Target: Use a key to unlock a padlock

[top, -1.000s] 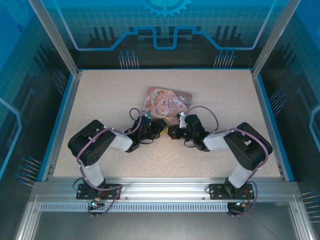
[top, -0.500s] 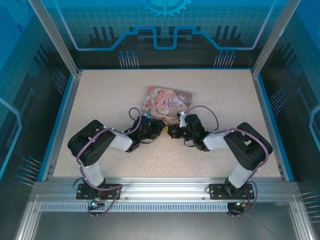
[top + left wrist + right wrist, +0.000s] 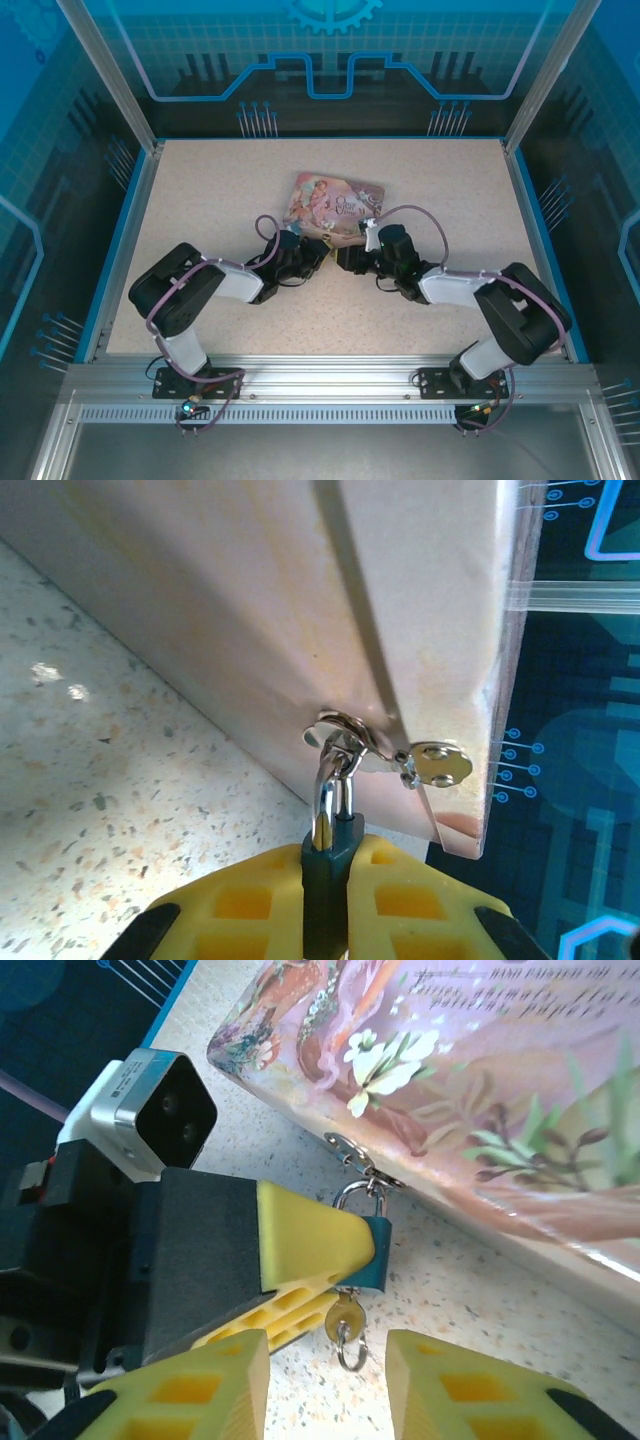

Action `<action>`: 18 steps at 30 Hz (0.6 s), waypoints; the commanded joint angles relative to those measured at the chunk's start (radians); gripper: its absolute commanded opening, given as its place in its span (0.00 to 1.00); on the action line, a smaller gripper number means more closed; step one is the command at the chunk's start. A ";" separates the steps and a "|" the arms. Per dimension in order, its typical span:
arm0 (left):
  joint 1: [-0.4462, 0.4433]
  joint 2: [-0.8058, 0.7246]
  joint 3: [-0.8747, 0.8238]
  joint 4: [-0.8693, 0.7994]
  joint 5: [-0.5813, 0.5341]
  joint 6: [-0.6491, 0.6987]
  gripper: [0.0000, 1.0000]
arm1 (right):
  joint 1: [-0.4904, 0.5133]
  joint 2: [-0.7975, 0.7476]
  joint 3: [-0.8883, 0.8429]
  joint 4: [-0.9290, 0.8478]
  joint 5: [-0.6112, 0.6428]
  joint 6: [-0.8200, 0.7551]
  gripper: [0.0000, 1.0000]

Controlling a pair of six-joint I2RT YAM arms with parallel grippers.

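Note:
The small blue padlock (image 3: 330,872) hangs by its silvery shackle (image 3: 335,785) from the hasp of the pink pictured tin (image 3: 300,610). My left gripper (image 3: 330,858) is shut on the padlock's body, one yellow pad on each side. In the right wrist view the padlock (image 3: 376,1256) shows past the left gripper's fingers (image 3: 305,1235). The key (image 3: 345,1317) sticks out of the padlock's underside, its ring dangling. My right gripper (image 3: 328,1360) is open at the key, its pads apart on either side and touching nothing. From above, both grippers (image 3: 318,256) (image 3: 343,258) meet at the tin's near edge.
The tin (image 3: 335,200) lies flat mid-table, tilted a little. Its metal hasp (image 3: 352,1152) and a round clasp plate (image 3: 438,764) sit on the near side wall. Speckled tabletop (image 3: 450,180) spreads around it, ringed by a blue rim and glass walls.
My right gripper has opened and let go of the key, which stays in the padlock; its arm has swung outward to the right. The left gripper has closed tighter on the padlock.

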 commanded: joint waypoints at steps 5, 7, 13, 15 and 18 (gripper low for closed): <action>0.003 -0.079 0.029 -0.050 -0.012 0.021 0.00 | 0.067 -0.164 0.042 -0.373 0.267 -0.415 0.39; 0.006 -0.093 0.033 -0.065 -0.007 0.014 0.00 | 0.127 -0.197 0.052 -0.403 0.392 -0.544 0.39; 0.031 -0.114 0.033 -0.082 0.040 -0.032 0.00 | 0.264 -0.200 0.100 -0.401 0.713 -0.842 0.41; 0.041 -0.116 0.030 -0.075 0.059 -0.043 0.00 | 0.305 -0.189 0.095 -0.355 0.774 -0.930 0.42; 0.054 -0.122 0.027 -0.071 0.080 -0.055 0.00 | 0.357 -0.159 0.079 -0.282 0.828 -1.066 0.42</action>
